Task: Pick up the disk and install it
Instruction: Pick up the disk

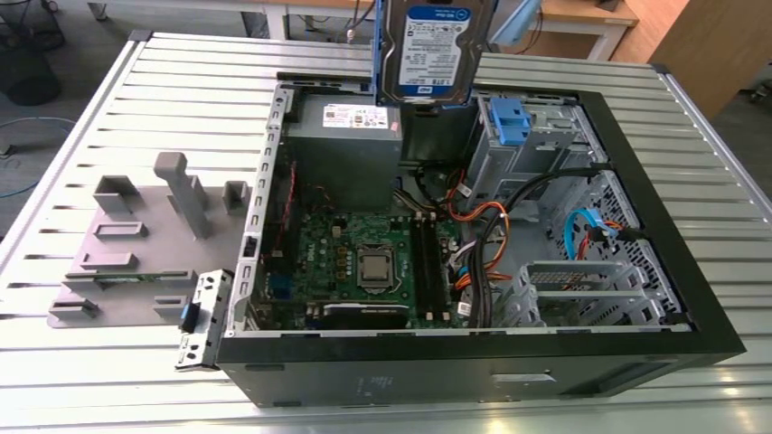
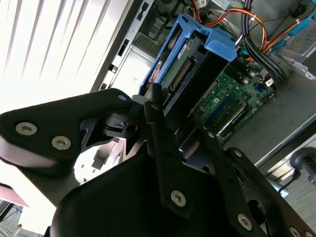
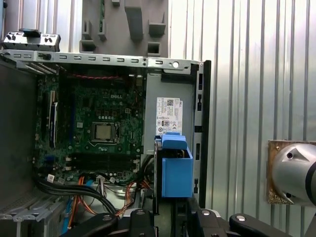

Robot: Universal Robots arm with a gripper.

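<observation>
The disk [image 1: 428, 50], silver with a white-and-blue label and a blue carrier frame, hangs upright above the back of the open computer case [image 1: 483, 371]. It is over the gap between the grey power supply [image 1: 350, 136] and the drive bay [image 1: 531, 136]. In both wrist views my gripper [image 3: 170, 215] [image 2: 177, 123] is shut on the disk [image 3: 175, 165] [image 2: 192, 64], with its black fingers on the two flat sides. The disk's blue end points down toward the case.
A blue plastic bracket [image 1: 513, 117] sits on top of the drive bay. The motherboard [image 1: 362, 262] and bundles of cables [image 1: 494, 226] lie inside the case. A grey fixture plate [image 1: 133, 244] with upright blocks stands on the slatted table at the exterior view's left.
</observation>
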